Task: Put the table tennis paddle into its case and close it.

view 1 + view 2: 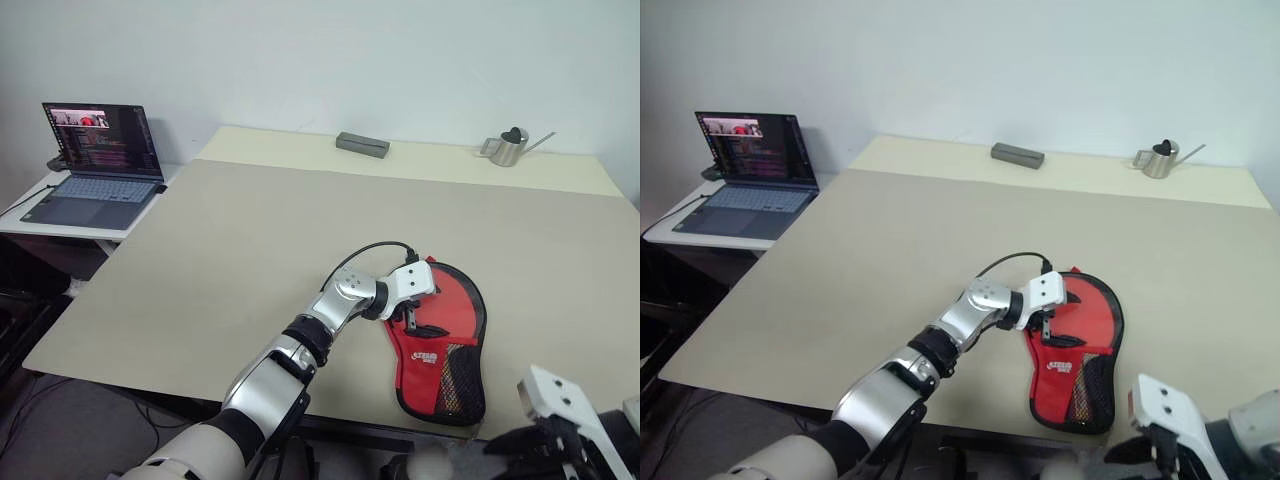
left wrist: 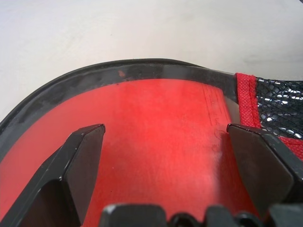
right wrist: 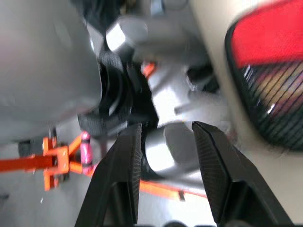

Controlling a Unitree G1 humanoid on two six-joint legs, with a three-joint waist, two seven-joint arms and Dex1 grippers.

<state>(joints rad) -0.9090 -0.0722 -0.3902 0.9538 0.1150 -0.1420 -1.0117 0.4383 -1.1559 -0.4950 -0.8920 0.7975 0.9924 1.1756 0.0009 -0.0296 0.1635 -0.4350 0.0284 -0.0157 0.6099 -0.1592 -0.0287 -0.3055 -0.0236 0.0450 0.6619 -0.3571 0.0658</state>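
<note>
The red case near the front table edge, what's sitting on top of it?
The left end effector is over the case, fingers spread wide above its red surface. Nothing else lies on it. The paddle inside is only partly hidden by the fabric.

Beige table (image 1: 220, 260) — case (image 1: 445, 355), grey block (image 1: 362, 145), watering can (image 1: 508, 147).
</note>
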